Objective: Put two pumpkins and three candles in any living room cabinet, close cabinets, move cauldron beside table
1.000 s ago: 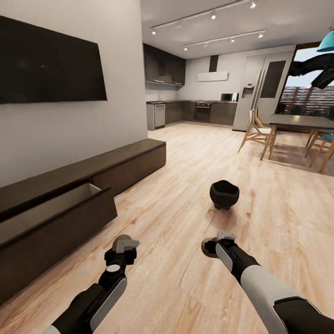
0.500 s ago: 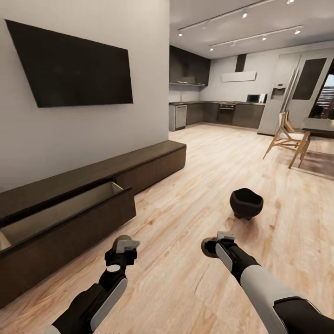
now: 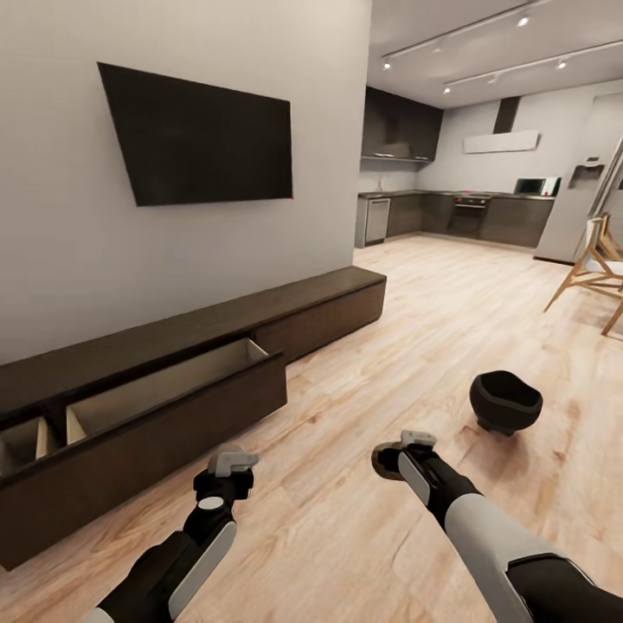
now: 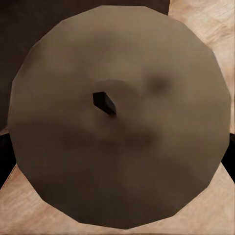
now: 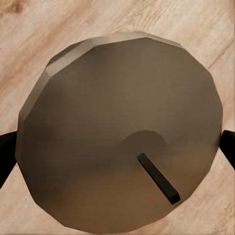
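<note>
Two round brown candles, each with a dark wick, are in hand: one [image 4: 122, 117] clamped in the left gripper [image 3: 232, 459], the other [image 5: 122, 132] in the right gripper [image 3: 402, 446], both low over the floor [image 3: 346, 536]. The cabinet [image 3: 216, 324] lies ahead and to the left, its drawer [image 3: 173, 415] pulled open, so the left arm is nearer. The cauldron [image 3: 506, 400] sits on the floor beyond the right gripper.
</note>
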{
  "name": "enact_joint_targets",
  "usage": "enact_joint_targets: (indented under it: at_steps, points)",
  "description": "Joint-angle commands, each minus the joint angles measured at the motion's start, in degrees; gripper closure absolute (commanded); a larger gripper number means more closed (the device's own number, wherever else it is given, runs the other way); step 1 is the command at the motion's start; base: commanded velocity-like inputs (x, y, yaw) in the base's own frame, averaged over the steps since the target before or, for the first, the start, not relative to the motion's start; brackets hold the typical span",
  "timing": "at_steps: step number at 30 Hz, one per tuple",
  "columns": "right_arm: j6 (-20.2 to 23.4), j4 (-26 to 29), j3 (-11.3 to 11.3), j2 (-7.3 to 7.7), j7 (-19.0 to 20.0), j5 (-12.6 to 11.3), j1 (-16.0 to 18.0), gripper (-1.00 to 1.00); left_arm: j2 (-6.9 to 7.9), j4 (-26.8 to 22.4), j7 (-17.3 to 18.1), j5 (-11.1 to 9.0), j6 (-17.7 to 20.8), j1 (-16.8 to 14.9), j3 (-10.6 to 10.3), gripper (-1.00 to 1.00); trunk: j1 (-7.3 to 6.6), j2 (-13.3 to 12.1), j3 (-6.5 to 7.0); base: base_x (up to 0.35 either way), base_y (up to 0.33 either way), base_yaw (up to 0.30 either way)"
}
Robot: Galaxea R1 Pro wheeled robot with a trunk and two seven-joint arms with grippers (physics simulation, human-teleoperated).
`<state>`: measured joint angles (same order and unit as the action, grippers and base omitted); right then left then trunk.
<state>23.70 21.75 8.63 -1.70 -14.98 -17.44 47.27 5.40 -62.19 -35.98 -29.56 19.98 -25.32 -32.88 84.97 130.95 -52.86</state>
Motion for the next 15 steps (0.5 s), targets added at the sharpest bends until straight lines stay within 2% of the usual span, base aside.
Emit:
enact_joint_targets:
  at_steps: [1, 3, 6, 8, 9, 10, 11, 12, 14, 15]
  points:
    - [0.31, 0.16, 0.46, 0.07, -0.55, -0.57, 0.02, 1.00, 0.06, -0.13, -0.42, -0.29, 0.68, -0.10, -0.19, 1.00, -0.24, -0.39, 0.13, 0.000, 0.000, 0.294]
    - [0.34, 0.21, 0.45, 0.09, -0.65, -0.57, 0.02, 1.00, -0.04, -0.78, -0.37, -0.39, 3.57, -0.15, -0.14, 1.00, -0.68, -1.19, 0.49, 0.000, 0.000, 0.294]
    - [1.38, 1.61, 0.37, 0.12, -0.72, -0.57, 0.02, 1.00, -0.54, -5.07, -0.39, -0.65, 11.46, -0.63, 0.11, 1.00, -1.34, -2.39, 1.03, 0.000, 0.000, 0.294]
    - [3.99, 4.36, 0.28, 0.16, -0.74, -0.57, 0.00, 1.00, -0.75, -8.49, -0.40, -2.11, 15.51, -0.88, 1.75, 1.00, -1.77, -3.20, 1.38, 0.000, 0.000, 0.294]
    - [6.11, 7.25, 0.21, 0.18, -0.74, -0.57, -0.09, 1.00, -0.84, -10.40, -0.40, -3.71, 18.23, -1.16, 3.71, 1.00, -1.99, -3.60, 1.56, 0.000, 0.000, 0.294]
    - [7.19, 9.02, 0.18, 0.18, -0.76, -0.57, -0.24, 1.00, -0.86, -11.11, -0.40, -4.60, 19.59, -1.41, 4.81, 1.00, -2.21, -4.00, 1.74, 0.000, 0.000, 0.294]
    - [9.53, 13.36, 0.13, 0.19, -0.81, -0.57, -1.24, 1.00, -0.88, -12.10, -0.40, -6.36, 22.11, -2.21, 6.95, 1.00, -2.43, -4.40, 1.92, 0.000, 0.000, 0.294]
    - [10.74, 15.72, 0.10, 0.19, -0.85, -0.57, -1.99, 1.00, -0.89, -12.38, -0.40, -7.05, 23.19, -2.64, 7.80, 1.00, -2.65, -4.80, 2.10, 0.000, 0.000, 0.294]
    - [16.18, 25.29, 0.08, 0.18, -1.58, -0.57, -5.60, 1.00, -0.89, -12.98, -0.40, -8.68, 26.65, -4.47, 9.97, 1.00, -3.09, -5.60, 2.44, 0.000, 0.000, 0.290]
    - [17.75, 27.71, 0.10, 0.17, -2.05, -0.57, -6.41, 1.00, -0.91, -13.06, -0.39, -8.91, 27.41, -4.80, 10.28, 1.00, -3.31, -6.00, 2.60, 0.000, 0.000, 0.287]
